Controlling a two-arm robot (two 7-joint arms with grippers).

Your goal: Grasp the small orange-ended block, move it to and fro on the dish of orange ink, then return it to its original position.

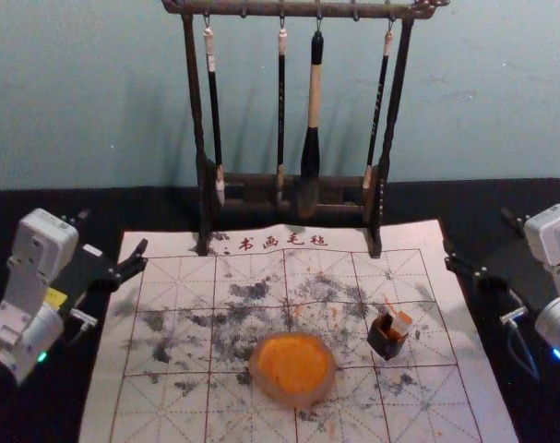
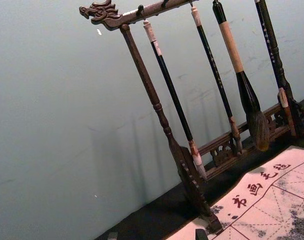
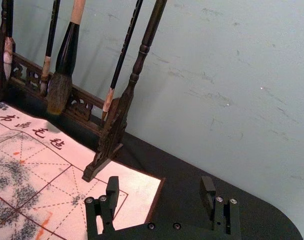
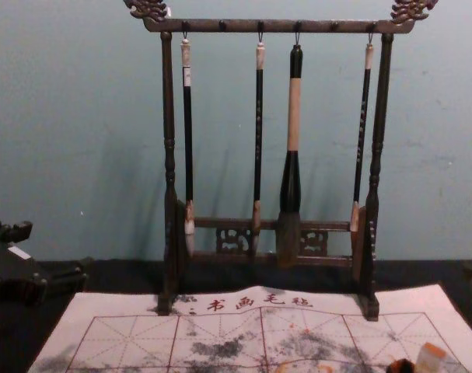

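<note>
1. Left tool [image 1: 113,233]: positioned at the left edge of the printed mat [image 1: 178,415]; released, jaws spread apart.
2. Right tool [image 1: 478,233]: positioned at the right edge of the mat; released, jaws spread wide.
3. Orange-ended block [image 1: 400,322]: seated at a tilt in the small dark holder [image 1: 387,345], its end projecting above the rim. The holder stands on the right part of the mat.
4. Ink dish [image 1: 298,400]: on the mat, left of the holder and nearer the robot; contains orange ink [image 1: 293,362].
5. Rack [image 1: 196,111]: upright on the worktop [image 1: 58,397] at the mat's far edge; four brushes [image 1: 314,101] hang from its crossbar.
</note>
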